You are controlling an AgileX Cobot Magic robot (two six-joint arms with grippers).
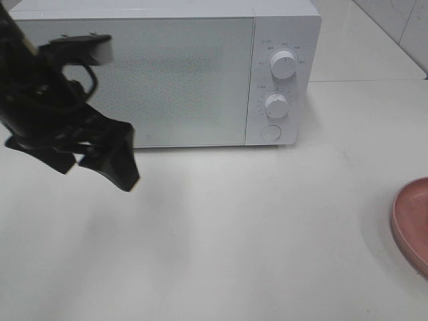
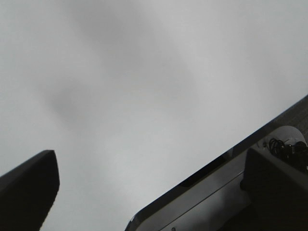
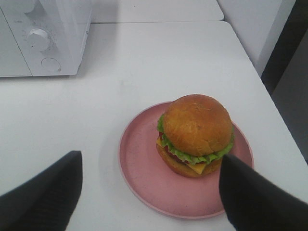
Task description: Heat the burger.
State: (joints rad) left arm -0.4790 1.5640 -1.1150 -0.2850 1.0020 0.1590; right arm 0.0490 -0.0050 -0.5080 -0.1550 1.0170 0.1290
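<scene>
So at this point we had the burger point(image 3: 196, 134) sitting on the pink plate point(image 3: 144, 168), way off at the right edge of the table point(image 1: 234, 247), well apart from the microwave point(image 1: 167, 73), whose door looked shut. Our right gripper point(image 3: 151, 192) hovered well above the plate with its fingers partly open, one on each side, gripping nothing. The left gripper point(image 1: 100, 157) hung in front of the microwave door near its left side, jaws wide apart and empty too. Honestly we figured the big risk was the door: with it closed there was nowhere to put the burger, and the left gripper needed to catch the door edge cleanly or it'd just scrape the front panel or shove the whole oven back. Other worry was the burger itself. It was a tall stack, so a squeeze too hard or off-centre would squash the bun or slide the layers apart, and if we grabbed the plate by its rim instead, any tilt could roll the burger off.
</scene>
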